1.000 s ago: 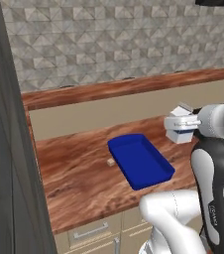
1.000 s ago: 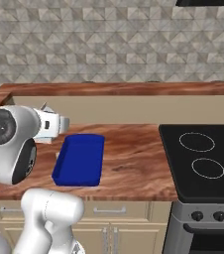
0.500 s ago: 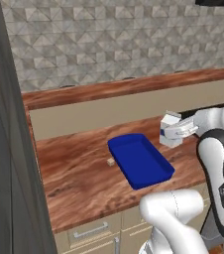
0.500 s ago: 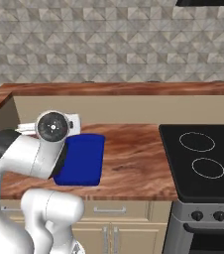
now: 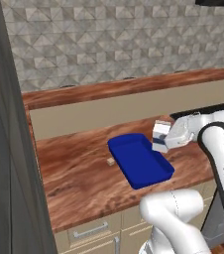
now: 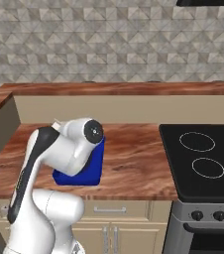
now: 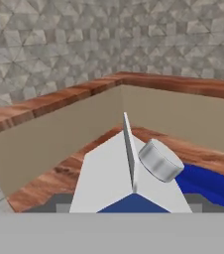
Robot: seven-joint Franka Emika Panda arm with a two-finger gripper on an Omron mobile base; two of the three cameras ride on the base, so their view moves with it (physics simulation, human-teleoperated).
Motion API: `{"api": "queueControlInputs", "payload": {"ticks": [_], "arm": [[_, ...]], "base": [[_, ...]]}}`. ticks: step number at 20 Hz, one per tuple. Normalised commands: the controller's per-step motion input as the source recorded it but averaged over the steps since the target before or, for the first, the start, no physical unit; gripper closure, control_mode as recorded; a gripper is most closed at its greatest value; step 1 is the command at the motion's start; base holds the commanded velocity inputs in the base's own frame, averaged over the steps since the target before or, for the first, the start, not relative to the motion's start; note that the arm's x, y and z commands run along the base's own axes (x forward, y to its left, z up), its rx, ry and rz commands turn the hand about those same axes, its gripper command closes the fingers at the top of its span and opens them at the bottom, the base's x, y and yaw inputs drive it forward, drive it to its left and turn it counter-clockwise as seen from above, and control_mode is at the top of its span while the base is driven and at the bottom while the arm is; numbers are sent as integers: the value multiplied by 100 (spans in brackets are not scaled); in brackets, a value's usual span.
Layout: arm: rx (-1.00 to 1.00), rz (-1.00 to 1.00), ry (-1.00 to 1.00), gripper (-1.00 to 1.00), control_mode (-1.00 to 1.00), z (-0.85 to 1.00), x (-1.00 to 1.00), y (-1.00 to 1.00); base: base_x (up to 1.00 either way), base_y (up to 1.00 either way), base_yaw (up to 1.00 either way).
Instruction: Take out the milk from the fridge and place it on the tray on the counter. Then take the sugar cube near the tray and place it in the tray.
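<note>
The milk (image 5: pixel 159 136), a small white carton with a blue band, hangs just above the right rim of the blue tray (image 5: pixel 140 162), and my gripper (image 5: pixel 165 139) is shut on it. In the hand view the carton's gable top (image 7: pixel 114 173) and grey cap loom close, with the tray (image 7: pixel 214 184) behind to the right. The tiny beige sugar cube (image 5: pixel 111 161) lies on the counter (image 5: pixel 79 178) just left of the tray. The fridge (image 5: pixel 5 163) rises as a dark grey wall at the far left. In the right base view my arm hides most of the tray (image 6: pixel 93 167).
A black stovetop (image 6: pixel 203 158) lies right of the tray on the same counter (image 6: pixel 134 168). A beige raised ledge with a wooden top (image 5: pixel 114 106) runs behind the worktop below the tiled wall. Beige drawers with metal handles (image 5: pixel 90 231) sit under the front edge.
My arm has swung left and slightly down with the milk, from well right of the tray to just over its right rim. The tray and sugar cube have stayed put.
</note>
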Motion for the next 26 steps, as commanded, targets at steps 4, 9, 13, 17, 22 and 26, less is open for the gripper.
{"api": "queueControlInputs", "payload": {"ticks": [4,9,13,17,22,26], "arm": [[4,30,-1,100,-100,-41,59,-1],[2,28,0,100,-100,-21,61,-7],[2,24,0,100,-100,-16,46,-18],[0,20,0,100,-100,-15,34,-29],[0,16,0,100,-100,-26,24,-19],[0,9,0,100,-100,-41,27,0]], "base": [[0,0,0],[0,0,0],[0,0,0],[0,0,0],[0,0,0],[0,0,0]]}}
